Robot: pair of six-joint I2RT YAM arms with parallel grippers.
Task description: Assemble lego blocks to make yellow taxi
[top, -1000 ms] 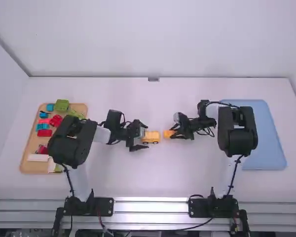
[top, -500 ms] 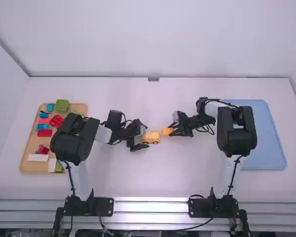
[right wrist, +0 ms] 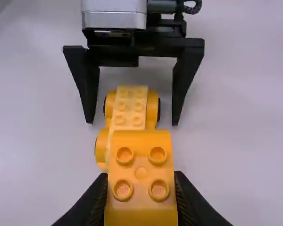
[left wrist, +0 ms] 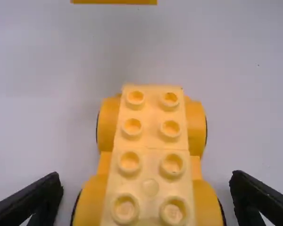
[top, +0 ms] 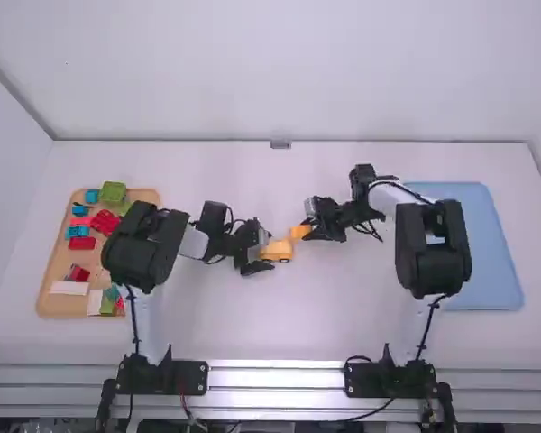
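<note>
L gripper: fingers apart, one on each side of yellow wheeled car base, w/ a visible gap btwn each finger and the base; base sits upright on white table, btwn and just ahead of L gripper's fingertips; per L wrist view, base carries two rows of pale-yellow studs, w/ yellow wheel parts along both flanks. R gripper: clamped on yellow-orange block, one finger on each side; block juts out past R gripper's fingertips toward L gripper, studs seen in R wrist view; it is near the car base, on the side of it facing R gripper; contact btwn block & base: cannot tell. The two grippers face each other across base & block, nearly in line; R gripper is a bit farther from the arm bases than L gripper. Wooden tray: behind L gripper, on the side away from R gripper, well apart; holds assorted pcs, incl. green block, red block, blue block & white pc. Blue tray: behind R gripper, on the side away from L gripper, well apart.
</note>
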